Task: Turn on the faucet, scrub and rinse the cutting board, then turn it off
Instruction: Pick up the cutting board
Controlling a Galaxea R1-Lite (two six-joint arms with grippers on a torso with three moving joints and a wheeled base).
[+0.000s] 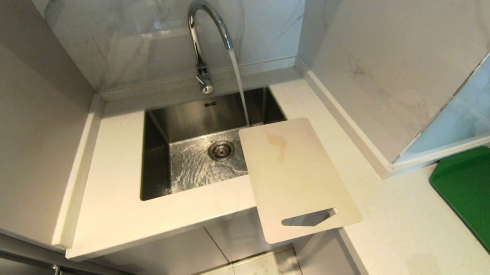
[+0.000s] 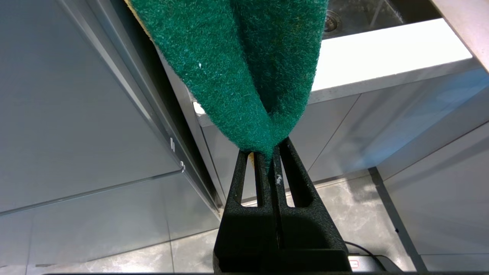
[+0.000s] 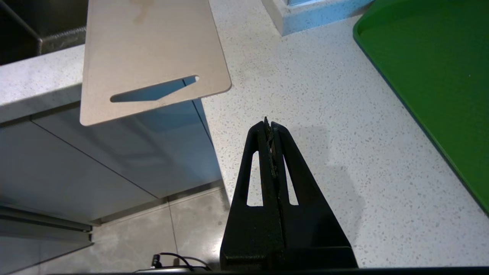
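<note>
**Chrome tap running, board waiting to be scrubbed**

Chrome gooseneck faucet [image 1: 201,43] is seen at the back of a steel sink [image 1: 158,159], with a stream of water [image 1: 239,87] falling into the basin near its right wall. The cream cutting board [image 1: 295,176] lies flat on the pale counter [image 1: 119,211], just right of the stream. Its far corner hangs over the sink's right edge, and its handle slot [image 1: 308,218] juts past the counter's front edge over the cupboards. A yellowish-brown stain [image 1: 277,143] is visible near the board's far end. A green tray [image 1: 481,196] sits well apart on the right.

Neither arm appears in the head view. The left gripper [image 2: 272,156] is pinched tight on a folded green scouring pad [image 2: 237,68], held up above the level of the counter. The right gripper [image 3: 269,128] is pressed together on nothing, hovering above the counter near the board's handle end.

Judged from this, the tap is already on and scrubbing comes next. The board is best steadied or drawn under the stream by the right gripper, which must first be spread. The pad should be brought flat onto the stained patch. Since the board overhangs two edges, pressure near the handle end could tip it.
</note>
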